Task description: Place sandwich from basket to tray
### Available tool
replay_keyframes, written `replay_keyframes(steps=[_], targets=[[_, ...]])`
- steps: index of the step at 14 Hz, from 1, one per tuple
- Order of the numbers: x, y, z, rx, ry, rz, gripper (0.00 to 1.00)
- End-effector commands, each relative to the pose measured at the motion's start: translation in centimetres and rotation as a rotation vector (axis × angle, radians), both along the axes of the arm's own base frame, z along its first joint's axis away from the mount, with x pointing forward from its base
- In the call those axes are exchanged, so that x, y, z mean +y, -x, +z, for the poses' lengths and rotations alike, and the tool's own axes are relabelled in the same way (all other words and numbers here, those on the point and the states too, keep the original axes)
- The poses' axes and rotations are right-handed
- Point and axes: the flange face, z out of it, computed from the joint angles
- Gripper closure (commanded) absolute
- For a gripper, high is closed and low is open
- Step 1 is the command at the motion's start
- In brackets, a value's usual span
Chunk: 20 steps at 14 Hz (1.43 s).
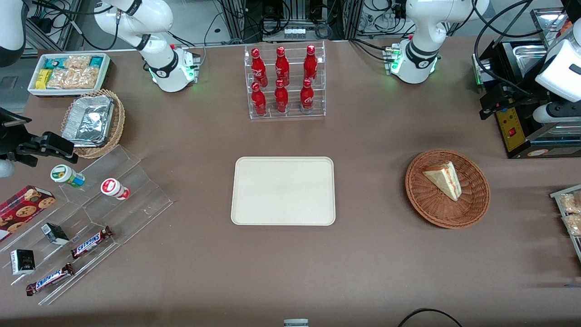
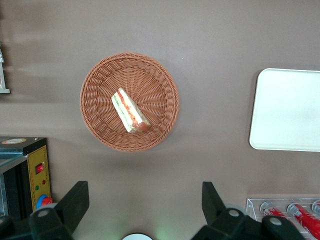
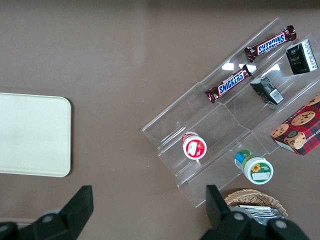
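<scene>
The sandwich (image 1: pixel 444 180) (image 2: pixel 130 111), a pale wedge with red and green layers along its cut edge, lies in the round reddish-brown wicker basket (image 1: pixel 472 209) (image 2: pixel 100 75) toward the working arm's end of the table. The cream tray (image 1: pixel 283 190) (image 2: pixel 287 110) (image 3: pixel 30 135) lies flat and bare at the table's middle, apart from the basket. My left gripper (image 1: pixel 492 102) (image 2: pixel 144 200) hangs high above the table, farther from the front camera than the basket. It is open, with nothing between its fingers.
A clear rack of red bottles (image 1: pixel 286 81) stands farther from the front camera than the tray. A black appliance (image 1: pixel 522 127) sits beside my gripper. Toward the parked arm's end are stepped acrylic shelves with snacks (image 1: pixel 91 204), a foil container in a tan basket (image 1: pixel 93 122) and a white snack bin (image 1: pixel 68 72).
</scene>
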Motion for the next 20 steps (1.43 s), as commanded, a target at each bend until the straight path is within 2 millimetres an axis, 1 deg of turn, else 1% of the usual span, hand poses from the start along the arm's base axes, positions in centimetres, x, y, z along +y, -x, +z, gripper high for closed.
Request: replay_keyframes(steps=[1, 4, 6, 8, 9, 10, 11, 12, 14, 15, 16, 18, 19, 20], targets=[[0.0, 0.2, 0.2, 0.028, 0.006, 0.011, 0.0], [0.1, 0.0, 0.0, 0.031, 0.008, 0.012, 0.0], [0.1, -0.8, -0.9, 0.042, 0.009, 0.014, 0.0], [0.8, -2.2, -3.2, 0.077, 0.002, 0.03, 0.0], [1.9, -3.1, -4.5, 0.091, 0.003, 0.052, 0.0], [2.9, -4.3, -6.1, 0.096, 0.005, 0.077, 0.0], [4.3, -5.5, -8.2, 0.11, 0.011, 0.111, 0.0], [5.1, -6.5, -10.1, 0.129, 0.005, 0.13, 0.0], [6.0, -7.5, -13.8, 0.142, 0.004, 0.152, 0.0], [7.3, -7.5, -16.1, 0.146, 0.002, 0.175, 0.0], [7.6, -7.4, -18.5, 0.133, 0.001, 0.189, 0.0], [7.6, -7.2, -23.2, 0.11, 0.0, 0.282, 0.0], [7.2, -7.6, -25.4, 0.106, 0.0, 0.335, 0.0], [6.7, -7.9, -27.0, 0.118, -0.005, 0.396, 0.0]])
